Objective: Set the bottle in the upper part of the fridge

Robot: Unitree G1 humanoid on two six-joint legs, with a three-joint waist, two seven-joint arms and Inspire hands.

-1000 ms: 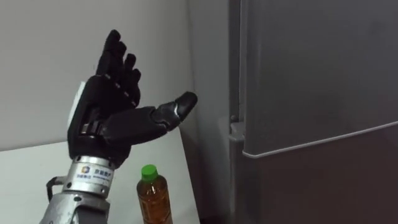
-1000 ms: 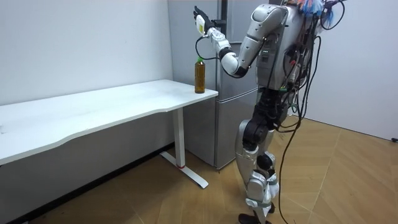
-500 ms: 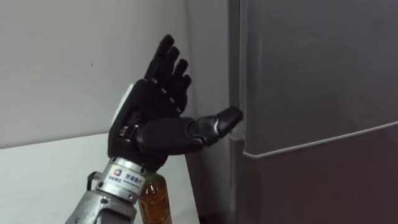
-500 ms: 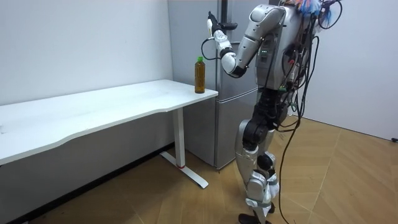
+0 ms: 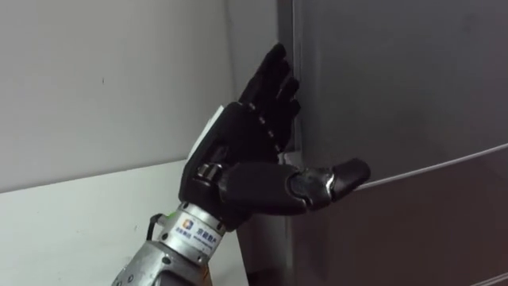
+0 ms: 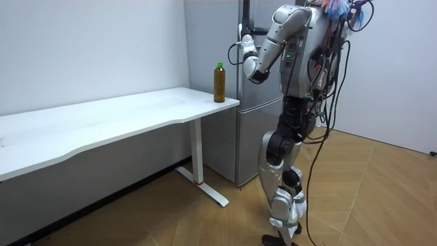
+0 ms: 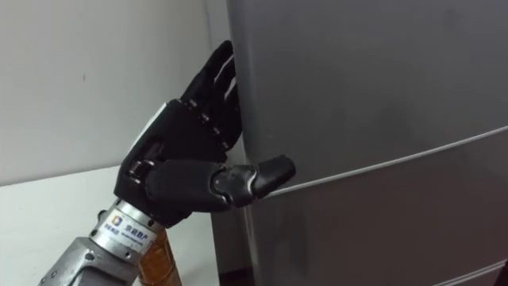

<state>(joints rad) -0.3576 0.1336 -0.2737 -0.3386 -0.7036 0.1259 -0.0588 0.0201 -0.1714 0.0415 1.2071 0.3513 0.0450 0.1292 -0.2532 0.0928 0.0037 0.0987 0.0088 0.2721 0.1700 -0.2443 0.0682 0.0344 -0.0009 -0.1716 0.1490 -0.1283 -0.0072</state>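
Observation:
A bottle (image 6: 218, 82) of amber drink with a green cap stands upright on the corner of the white table (image 6: 123, 116), right beside the fridge. In the right eye view a strip of the bottle (image 7: 158, 265) peeks out behind my wrist. The grey fridge (image 5: 397, 95) has its upper door slightly ajar, and a seam (image 5: 444, 163) marks that door's lower edge. My left hand (image 5: 238, 159) is raised and open. Its fingertips (image 5: 274, 67) rest at the upper door's left edge, and the thumb juts across the door front just above the seam.
A white wall (image 5: 103, 79) rises behind the table. I stand on the wooden floor (image 6: 382, 191) close in front of the fridge (image 6: 256, 137), with the table end at my left.
My left hand has swung right, from above the bottle to the left edge of the fridge's upper door. The bottle has stayed on the table.

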